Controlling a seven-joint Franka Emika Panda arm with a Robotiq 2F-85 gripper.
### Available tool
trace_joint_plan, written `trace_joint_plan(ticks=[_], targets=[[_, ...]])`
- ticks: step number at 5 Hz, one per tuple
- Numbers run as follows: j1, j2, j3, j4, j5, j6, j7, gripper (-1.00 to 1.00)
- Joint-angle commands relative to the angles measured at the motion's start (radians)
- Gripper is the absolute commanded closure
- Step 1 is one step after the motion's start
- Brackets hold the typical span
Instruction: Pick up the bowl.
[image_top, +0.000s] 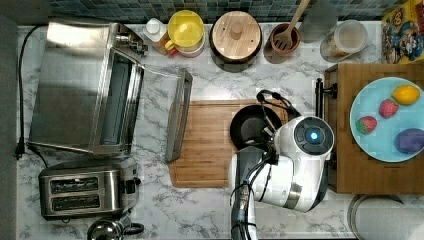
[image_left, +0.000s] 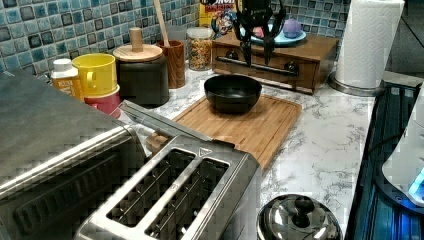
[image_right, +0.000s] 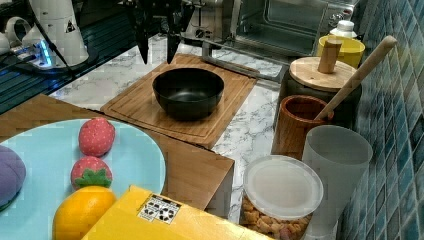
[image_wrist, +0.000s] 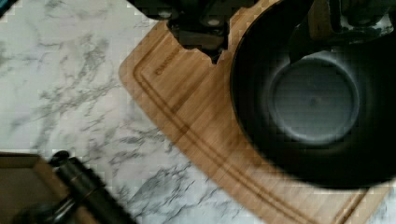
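The bowl (image_top: 247, 127) (image_left: 232, 92) (image_right: 188, 92) (image_wrist: 317, 98) is round, matte black, with a greyish flat centre. It sits upright on a wooden cutting board (image_top: 205, 145) (image_left: 250, 125) (image_right: 135, 105) (image_wrist: 187, 107), at the end nearest the wooden box. My gripper (image_left: 257, 52) (image_right: 157, 52) (image_wrist: 261, 42) hangs open above the bowl's edge and holds nothing. In the wrist view one finger is over the board just outside the rim and the other is over the bowl's inside. The fingertips are clear of the bowl. In the top view my arm covers part of the bowl.
A black pot with a wooden lid (image_top: 235, 34), a yellow cup (image_top: 185, 27) and a wooden utensil holder (image_top: 285, 40) line the back wall. The toaster oven's open door (image_top: 177, 115) borders the board. A wooden box (image_top: 350, 150) carries a blue plate (image_top: 387, 150) of fruit.
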Motion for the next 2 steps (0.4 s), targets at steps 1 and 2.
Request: trace_joint_plan(ticks=[1, 2], targets=[[-0.049, -0.079, -0.047, -0.107, -0.009, 0.060, -0.054, 0.00], [-0.050, -0.078, -0.075, -0.148, 0.051, 0.126, -0.128, 0.00]])
